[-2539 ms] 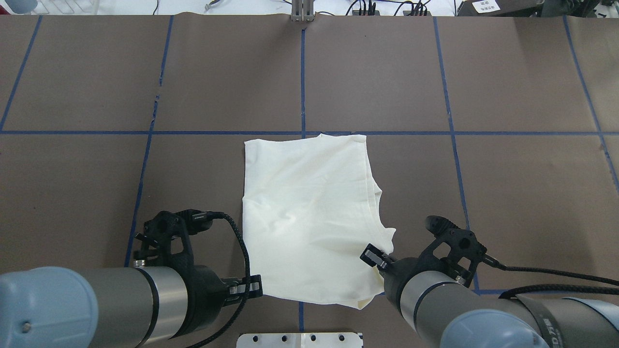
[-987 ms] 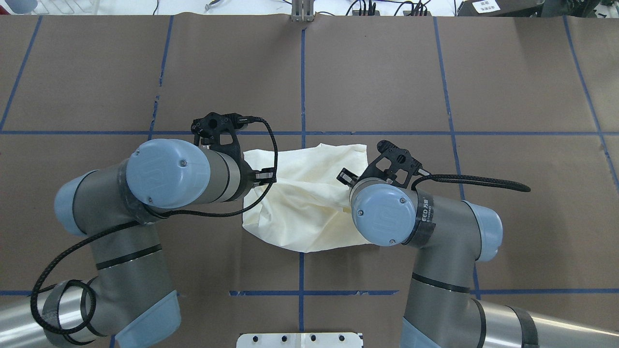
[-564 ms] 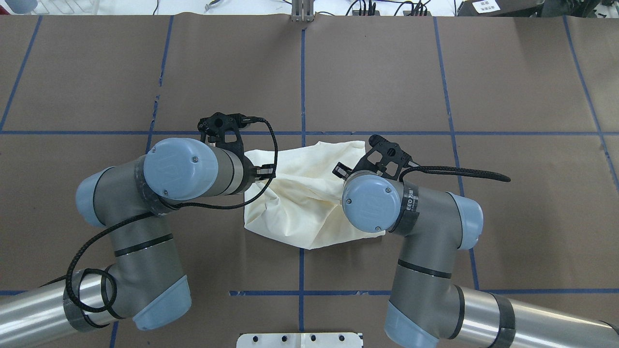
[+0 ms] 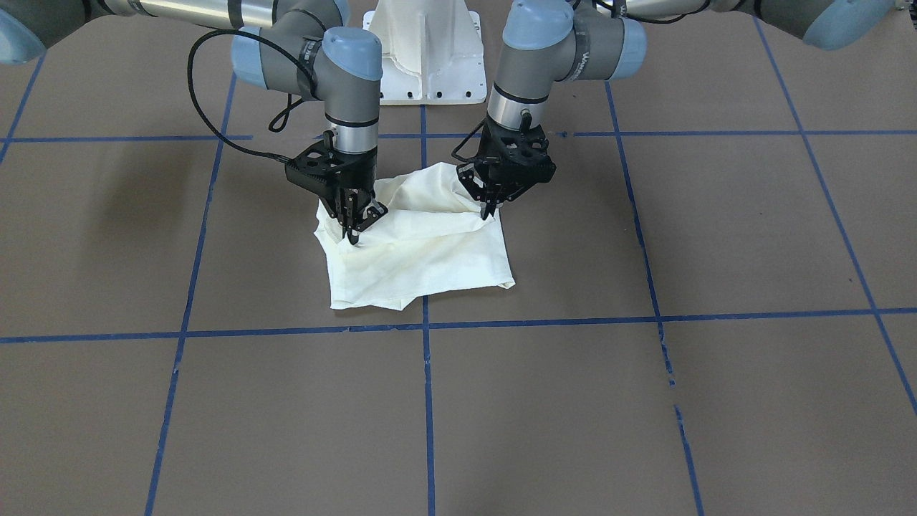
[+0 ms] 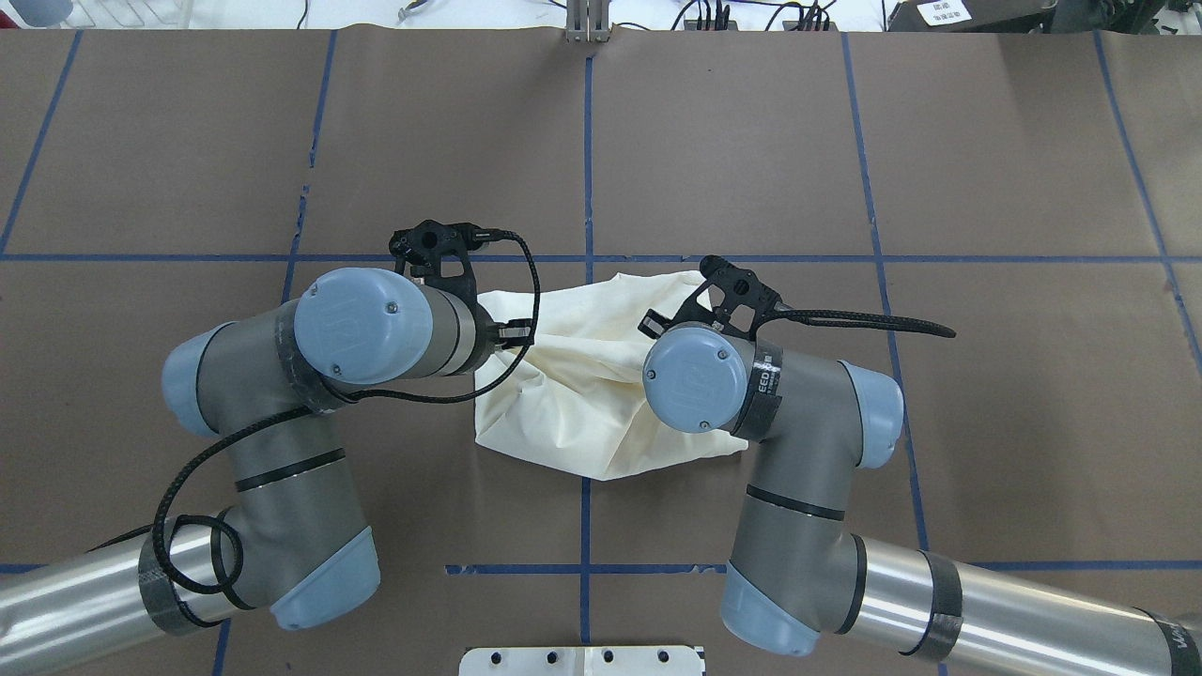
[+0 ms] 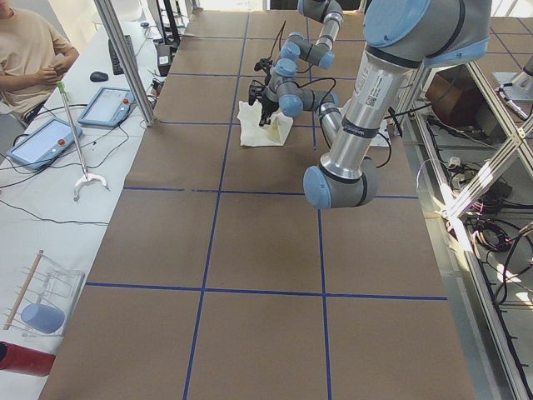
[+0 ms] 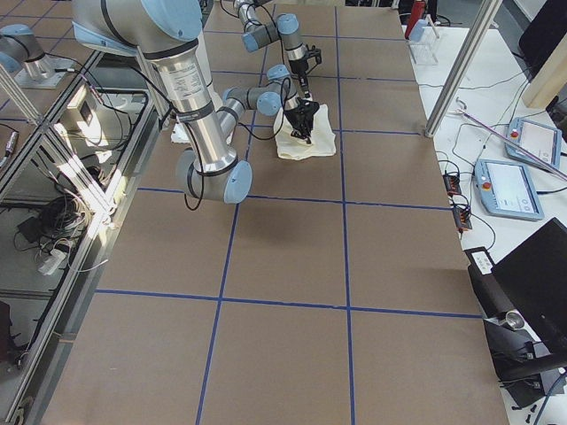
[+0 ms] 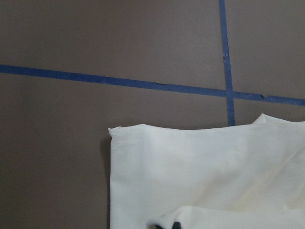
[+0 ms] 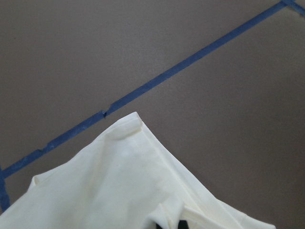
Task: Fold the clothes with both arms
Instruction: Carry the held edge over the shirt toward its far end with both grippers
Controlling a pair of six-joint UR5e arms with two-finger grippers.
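The cream-white shirt (image 4: 423,251) lies half folded on the brown table, plain side up, with no print showing. Its robot-side hem is lifted and doubled over toward the far edge (image 5: 657,282). My left gripper (image 4: 490,208) is shut on one raised corner of the cloth. My right gripper (image 4: 351,233) is shut on the other raised corner. From overhead, both wrists hide the fingers above the shirt (image 5: 582,413). Each wrist view shows a flat far corner of the shirt (image 8: 143,143) (image 9: 128,129), with a pinched fold at the bottom edge.
The white pedestal base (image 4: 428,57) stands behind the shirt on the robot's side. Blue tape lines (image 5: 587,169) divide the brown table into squares. A metal post (image 5: 587,23) is at the far edge. A seated person (image 6: 29,50) and tablets are at a side table.
Both grippers took the robot-side hem of the flat shirt and carried it down and away from the robot, over the cloth. Over the last second they crept further forward.
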